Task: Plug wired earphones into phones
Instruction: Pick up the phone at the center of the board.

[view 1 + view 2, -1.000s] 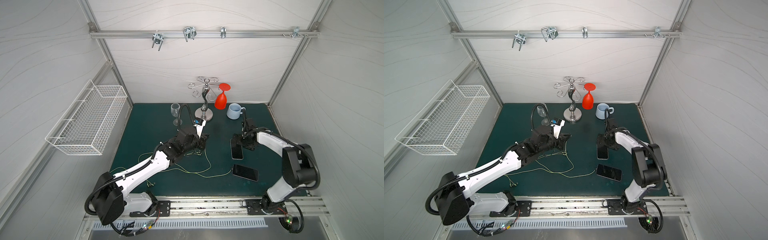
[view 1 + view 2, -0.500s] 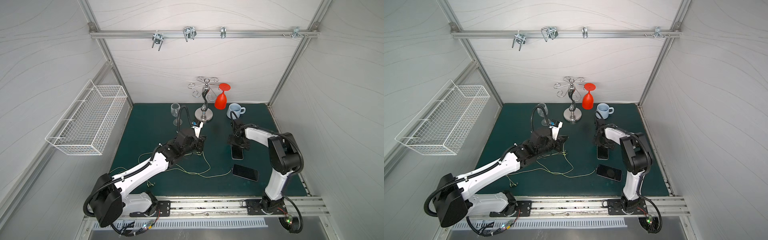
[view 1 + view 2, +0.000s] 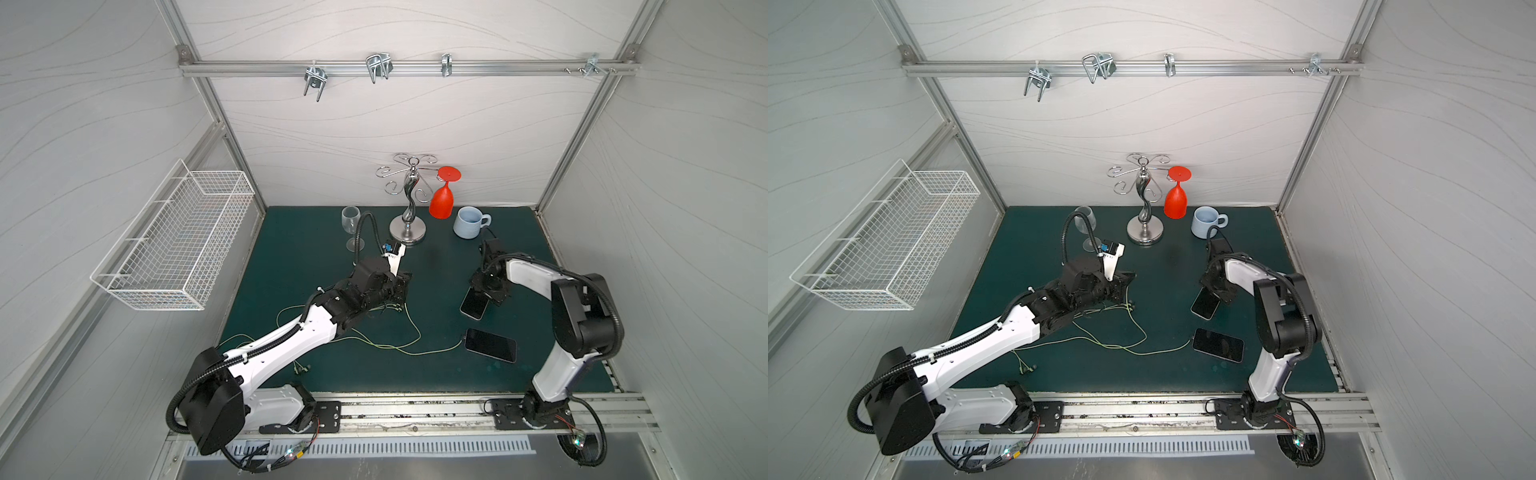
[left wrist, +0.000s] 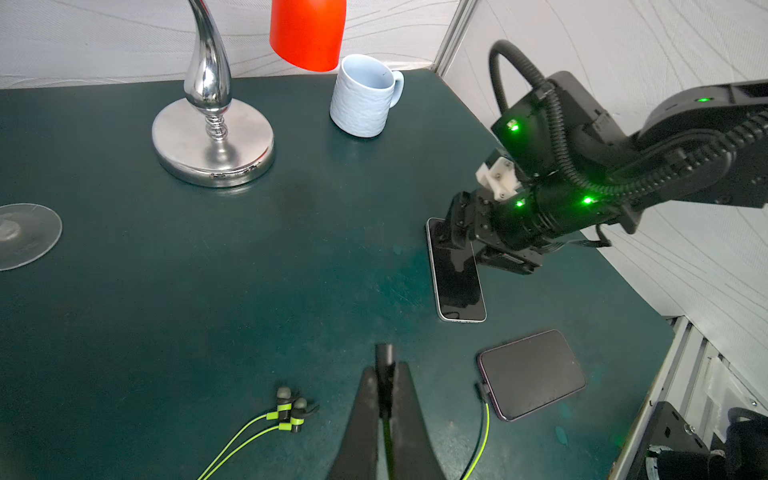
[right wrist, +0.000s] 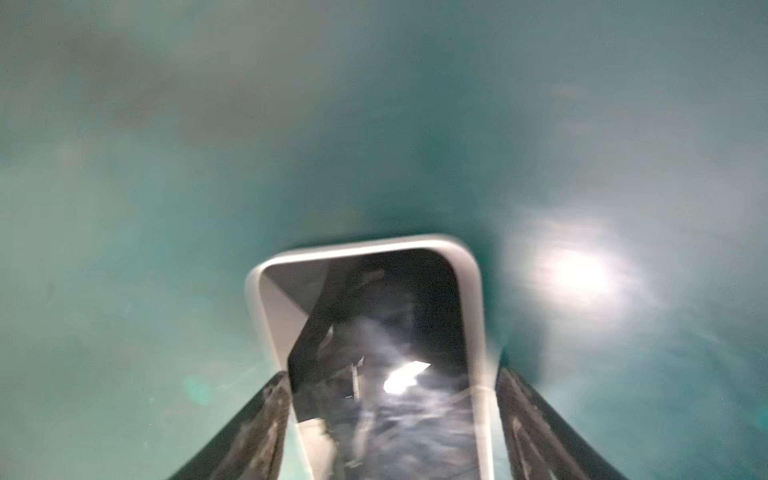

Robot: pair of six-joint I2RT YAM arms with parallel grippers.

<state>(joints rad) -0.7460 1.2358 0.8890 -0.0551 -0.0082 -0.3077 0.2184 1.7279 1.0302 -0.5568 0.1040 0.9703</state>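
Observation:
Two phones lie on the green mat, the far phone (image 3: 473,306) (image 3: 1204,304) and the near phone (image 3: 490,345) (image 4: 532,374). A yellow-green earphone cable (image 4: 482,428) ends in a plug at the near phone's corner. My left gripper (image 4: 384,370) (image 3: 402,286) is shut on the dark plug (image 4: 384,353) of the second earphones, whose cable (image 3: 409,332) trails over the mat. One pair of earbuds (image 4: 291,409) lies beside it. My right gripper (image 5: 392,372) (image 3: 484,289) is open and straddles the far phone's end (image 5: 365,291), one finger along each long edge.
A silver glass stand (image 3: 409,232) with a hanging red glass (image 3: 442,199) stands at the back. A pale blue mug (image 3: 469,222) is just behind the right gripper. A clear wine glass (image 3: 351,220) is behind the left arm. A white wire basket (image 3: 178,241) hangs on the left wall.
The right arm has shifted slightly, its gripper still over the far phone's end. That phone now lies slightly turned. The left arm has barely moved.

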